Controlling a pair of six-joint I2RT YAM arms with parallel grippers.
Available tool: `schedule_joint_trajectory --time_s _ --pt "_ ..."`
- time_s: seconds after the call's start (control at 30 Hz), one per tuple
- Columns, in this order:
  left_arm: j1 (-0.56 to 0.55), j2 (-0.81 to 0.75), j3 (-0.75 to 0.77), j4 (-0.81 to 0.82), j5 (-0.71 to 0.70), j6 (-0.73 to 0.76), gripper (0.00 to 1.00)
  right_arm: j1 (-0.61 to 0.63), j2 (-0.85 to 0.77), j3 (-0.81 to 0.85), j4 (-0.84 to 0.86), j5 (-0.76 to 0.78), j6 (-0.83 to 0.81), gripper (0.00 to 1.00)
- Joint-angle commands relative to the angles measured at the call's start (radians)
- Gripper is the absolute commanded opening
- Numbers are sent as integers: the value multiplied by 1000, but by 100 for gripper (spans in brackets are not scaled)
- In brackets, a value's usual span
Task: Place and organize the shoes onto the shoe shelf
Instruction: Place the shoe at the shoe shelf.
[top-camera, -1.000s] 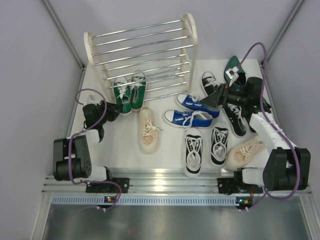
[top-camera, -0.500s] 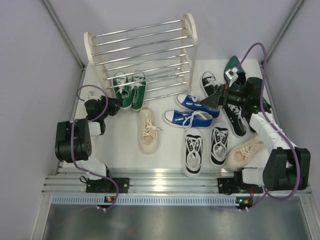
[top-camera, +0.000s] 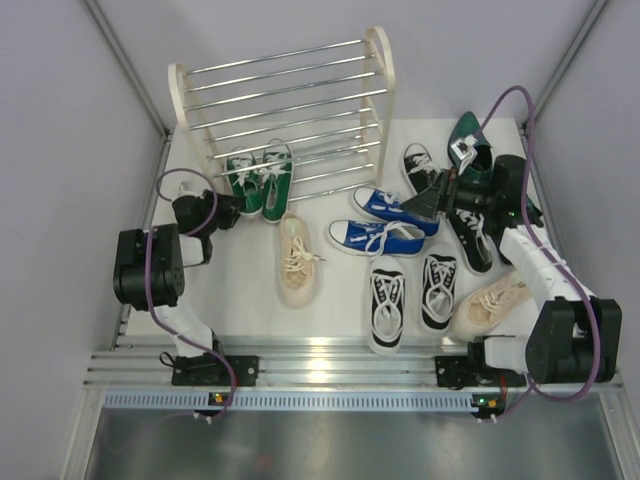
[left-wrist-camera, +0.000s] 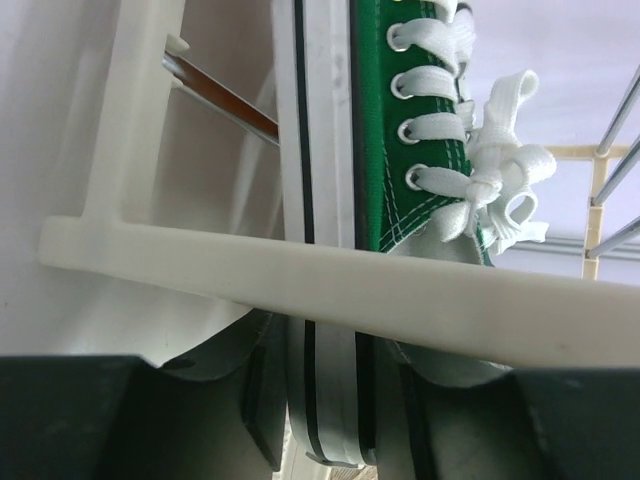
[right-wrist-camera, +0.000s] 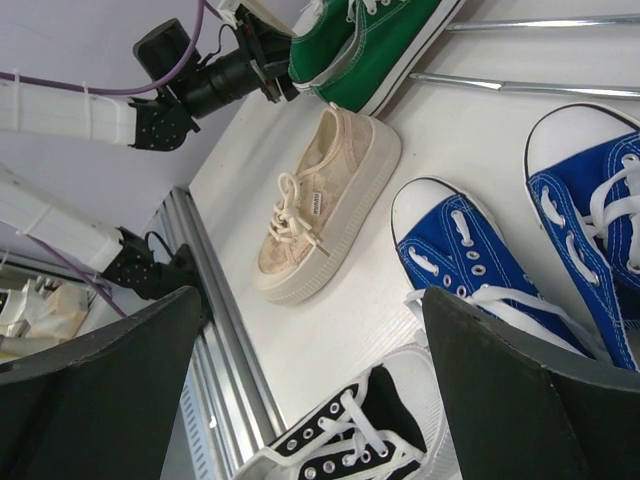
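Your left tool (left-wrist-camera: 330, 440), clamped on one green canvas lace-up sneaker (left-wrist-camera: 400, 150) by the heel, has slid that shoe deeper onto the lowest chrome rods of the cream-sided shoe shelf (top-camera: 380, 60) at 11 o'clock, leaving the first pair nearly shelved, while your right tool (top-camera: 418, 203) hangs open over blue canvas sneakers (top-camera: 385, 238) toward 3 o'clock.

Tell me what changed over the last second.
The left gripper, clamped on the heel of a green canvas sneaker, pushed it farther onto the chrome-rod shoe shelf, its elbow rising. The open right gripper and the other shoes stayed put.
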Motion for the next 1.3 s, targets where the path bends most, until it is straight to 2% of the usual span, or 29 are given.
schedule_joint_trajectory --time_s 0.0,0.3,0.53,0.57,0.93,1.27 --pt "6 -22 67 86 -11 22 39 -46 -35 6 9 -21 -27 93" --pt "7 -46 104 -24 -11 57 67 -53 -44 4 9 -25 -20 93" --pt "7 -94 88 -102 27 73 74 -57 -54 3 6 -33 -23 93" --pt "7 -106 85 -142 23 91 79 -57 -55 3 8 -35 -24 93" --pt "7 -308 70 -500 -126 247 81 -57 -61 -4 12 -41 -21 93" --pt "7 -417 27 -564 -114 324 78 -57 -72 -7 9 -51 -26 93"
